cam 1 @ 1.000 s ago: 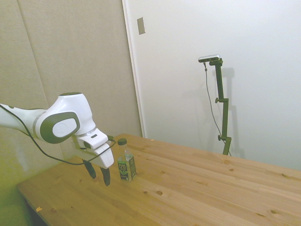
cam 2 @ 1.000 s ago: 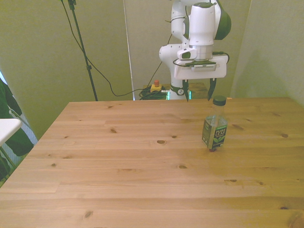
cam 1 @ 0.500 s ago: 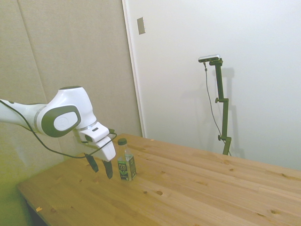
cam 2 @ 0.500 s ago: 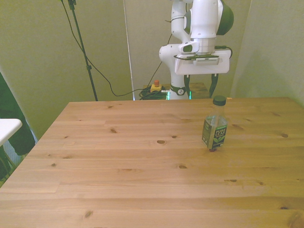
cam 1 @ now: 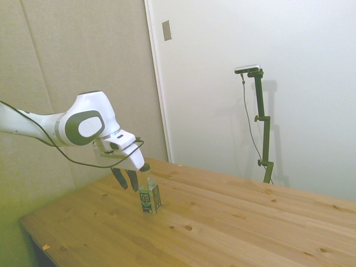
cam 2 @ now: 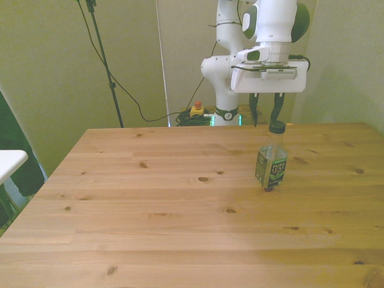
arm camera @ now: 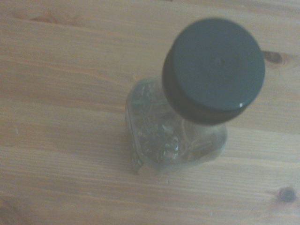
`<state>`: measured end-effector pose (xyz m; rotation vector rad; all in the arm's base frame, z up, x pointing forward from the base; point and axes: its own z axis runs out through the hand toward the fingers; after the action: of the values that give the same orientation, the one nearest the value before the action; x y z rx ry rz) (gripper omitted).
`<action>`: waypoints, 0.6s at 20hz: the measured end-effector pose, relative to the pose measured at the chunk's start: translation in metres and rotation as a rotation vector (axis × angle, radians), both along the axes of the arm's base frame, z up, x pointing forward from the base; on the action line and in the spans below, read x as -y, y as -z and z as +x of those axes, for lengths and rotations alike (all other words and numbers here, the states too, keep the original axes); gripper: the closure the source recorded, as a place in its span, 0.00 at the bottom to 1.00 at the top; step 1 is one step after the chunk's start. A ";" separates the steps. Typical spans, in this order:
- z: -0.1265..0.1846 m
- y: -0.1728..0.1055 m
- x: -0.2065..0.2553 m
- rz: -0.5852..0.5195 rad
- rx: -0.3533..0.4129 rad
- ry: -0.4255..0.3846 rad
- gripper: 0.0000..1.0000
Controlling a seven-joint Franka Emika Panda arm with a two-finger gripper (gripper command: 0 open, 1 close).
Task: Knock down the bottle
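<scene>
1. Wooden table [cam 2: 150, 210] carries the bottle [cam 2: 271, 165], upright toward the front view's right.
2. Its dark cap [arm camera: 214, 70] sits just below the gripper [cam 2: 266, 112], fingers parted.
3. Best to push sideways high, near the cap, so it tips over.

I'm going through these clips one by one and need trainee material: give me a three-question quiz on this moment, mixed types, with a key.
1. True or false: the bottle is lying on its side on the wooden table.
2. Multiple choice: where is the pincer relative to the bottle's cap?
A. Clamped around the label
B. Just above and behind the cap, fingers apart
C. Resting on the table at the front view's left
3. Fill in: the wrist view looks down on the bottle's dark ____.

Key:
1. False; it stands upright.
2. B.
3. cap.
</scene>
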<state>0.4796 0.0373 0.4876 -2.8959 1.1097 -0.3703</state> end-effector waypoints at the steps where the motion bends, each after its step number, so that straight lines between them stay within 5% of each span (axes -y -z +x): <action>1: 0.002 -0.002 -0.001 -0.006 0.006 -0.005 1.00; 12: 0.030 -0.009 0.003 -0.043 0.055 0.026 1.00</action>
<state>0.5096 0.0347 0.4968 -2.8910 1.1471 -0.4781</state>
